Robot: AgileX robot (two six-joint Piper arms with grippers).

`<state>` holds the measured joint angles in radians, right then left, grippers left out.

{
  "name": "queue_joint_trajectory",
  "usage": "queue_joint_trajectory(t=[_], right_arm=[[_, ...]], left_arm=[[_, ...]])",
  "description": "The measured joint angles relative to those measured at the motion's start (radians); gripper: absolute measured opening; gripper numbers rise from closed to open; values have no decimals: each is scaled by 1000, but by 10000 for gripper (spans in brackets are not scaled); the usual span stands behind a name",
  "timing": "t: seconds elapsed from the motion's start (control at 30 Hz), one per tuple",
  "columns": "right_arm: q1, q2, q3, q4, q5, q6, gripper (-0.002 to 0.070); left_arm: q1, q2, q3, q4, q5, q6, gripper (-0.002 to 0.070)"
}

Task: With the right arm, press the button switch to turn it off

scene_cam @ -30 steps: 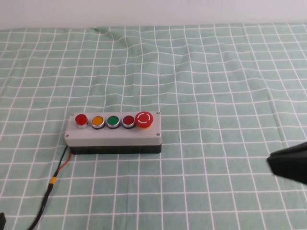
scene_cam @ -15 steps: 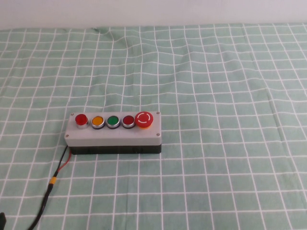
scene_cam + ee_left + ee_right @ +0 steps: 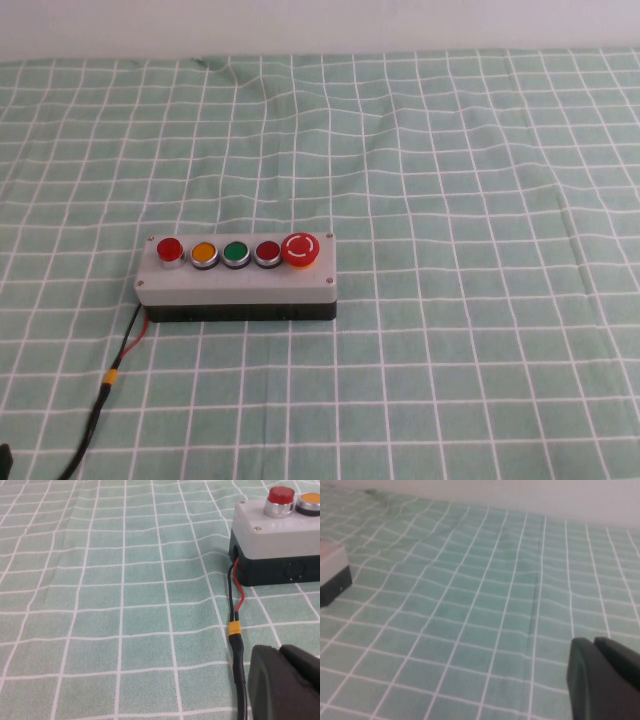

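The button switch point(image 3: 169, 249) is the bright-red button at the left end of the row on the grey box point(image 3: 240, 283), next to the orange button point(image 3: 204, 253). It also shows in the left wrist view point(image 3: 280, 495). Of the arms, only the tip of my left gripper shows in the high view. My right gripper point(image 3: 594, 642) shows only in its wrist view, shut and empty, low over the cloth and far to the right of the box, whose end point(image 3: 332, 570) shows at that view's edge. My left gripper point(image 3: 280, 651) is shut and empty, beside the box's cable point(image 3: 235, 630).
The box also carries a green button point(image 3: 236, 252), a darker red button point(image 3: 267, 252) and a large red mushroom stop button point(image 3: 300, 248). A black cable with an orange connector point(image 3: 110, 378) runs from the box's left end toward the table's near edge. A green checked cloth point(image 3: 450, 200) covers the table.
One second ago the dark tip of my right gripper showed at the right edge of the high view; it has since left that view. The box and buttons have not moved.
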<state>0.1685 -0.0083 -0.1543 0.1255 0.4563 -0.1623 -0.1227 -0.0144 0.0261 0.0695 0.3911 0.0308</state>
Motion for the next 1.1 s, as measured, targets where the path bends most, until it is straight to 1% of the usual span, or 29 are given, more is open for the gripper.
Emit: queue_joint_trajectory(t=[0.13, 0.27, 1.1], right_arm=[[-4, -2, 113, 13, -47, 0, -16], [-4, -2, 175, 48, -66, 0, -16], [-4, -6, 180, 74, -85, 0, -16]], left_arm=[[0, 0, 0, 0, 0, 0, -3], [0, 0, 0, 0, 0, 0, -3], [0, 0, 0, 0, 0, 0, -3]])
